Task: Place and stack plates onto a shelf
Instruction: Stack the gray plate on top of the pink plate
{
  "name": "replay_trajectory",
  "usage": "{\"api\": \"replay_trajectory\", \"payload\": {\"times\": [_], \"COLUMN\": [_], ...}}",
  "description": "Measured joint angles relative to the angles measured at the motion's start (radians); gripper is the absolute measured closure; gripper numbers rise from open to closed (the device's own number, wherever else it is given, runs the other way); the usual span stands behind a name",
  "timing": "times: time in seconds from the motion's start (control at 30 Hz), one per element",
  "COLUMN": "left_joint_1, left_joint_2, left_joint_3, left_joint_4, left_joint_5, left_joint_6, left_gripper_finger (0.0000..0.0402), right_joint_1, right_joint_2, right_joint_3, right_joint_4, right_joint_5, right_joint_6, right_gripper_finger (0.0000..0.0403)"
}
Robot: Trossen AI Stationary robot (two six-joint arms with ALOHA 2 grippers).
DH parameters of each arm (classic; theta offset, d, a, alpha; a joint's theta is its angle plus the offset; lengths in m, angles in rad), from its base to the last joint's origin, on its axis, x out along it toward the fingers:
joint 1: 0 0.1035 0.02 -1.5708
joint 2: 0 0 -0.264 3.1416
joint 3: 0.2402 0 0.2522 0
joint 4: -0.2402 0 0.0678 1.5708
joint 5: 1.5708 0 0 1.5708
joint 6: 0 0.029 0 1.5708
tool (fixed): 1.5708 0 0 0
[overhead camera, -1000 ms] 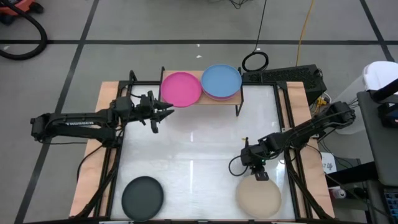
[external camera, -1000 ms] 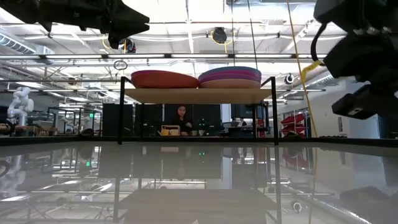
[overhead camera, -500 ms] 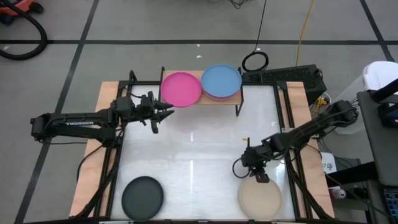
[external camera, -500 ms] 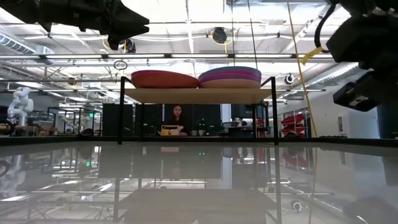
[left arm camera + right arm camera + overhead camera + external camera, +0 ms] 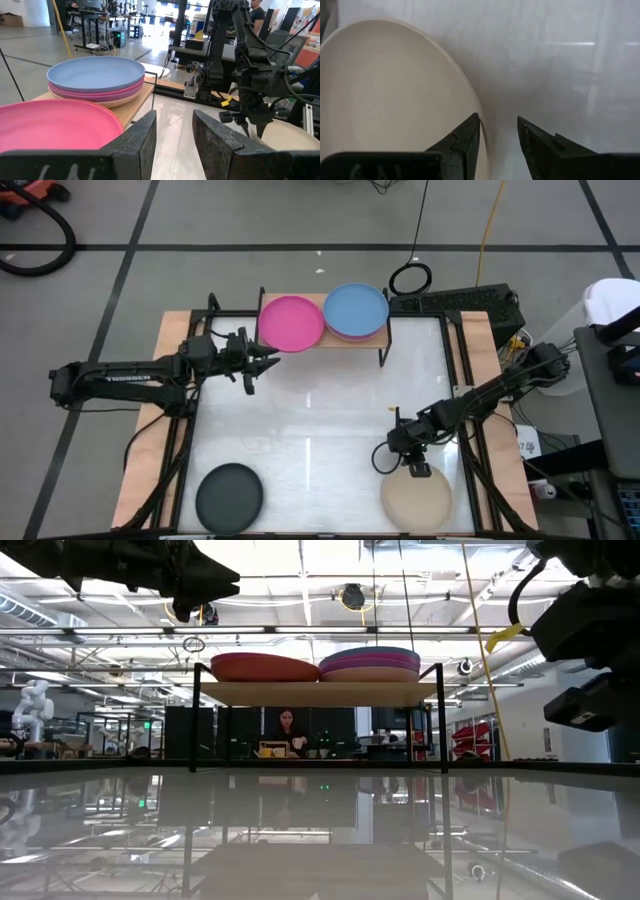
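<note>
On white glossy table [image 5: 320, 420]: two plates [image 5: 229, 497]

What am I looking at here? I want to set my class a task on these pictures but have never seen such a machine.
Two dark robot arms work at a white-topped table. One camera looks down from above, one sits at table height, and one rides on each wrist. A small light-wood shelf carries a round magenta plate and a stack topped by a round blue plate. A round black plate and a round beige plate lie on the table. The left gripper waits open beside the shelf. The right gripper, open, hangs at the beige plate's rim. Nothing is held.
</note>
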Motion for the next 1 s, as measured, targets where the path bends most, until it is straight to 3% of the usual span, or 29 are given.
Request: {"api": "replay_trajectory", "payload": {"times": [0.23, 0.5, 0.73, 1.0], "left_joint_1": [0.0, 0.0, 0.0, 0.0], "left_joint_2": [0.0, 0.0, 0.0, -0.023], "left_joint_3": [0.0, 0.0, 0.0, 0.0], "left_joint_4": [0.0, -0.004, -0.008, 0.029], "left_joint_5": [0.0, 0.0, 0.0, 0.0], "left_joint_6": [0.0, -0.02, -0.023, -0.013], "left_gripper_finger": [0.027, 0.027, 0.027, 0.027], "right_joint_1": [0.0, 0.0, -0.019, -0.14], "right_joint_2": [0.0, 0.0, -0.001, -0.069], "right_joint_3": [0.0, 0.0, 0.001, 0.073], "right_joint_4": [-0.002, -0.052, -0.071, -0.074], "right_joint_5": [0.034, 0.031, 0.097, 0.137], "right_joint_6": [0.019, 0.009, 0.015, -0.059], "right_gripper_finger": [0.0296, 0.0394, 0.04, 0.0402]}}
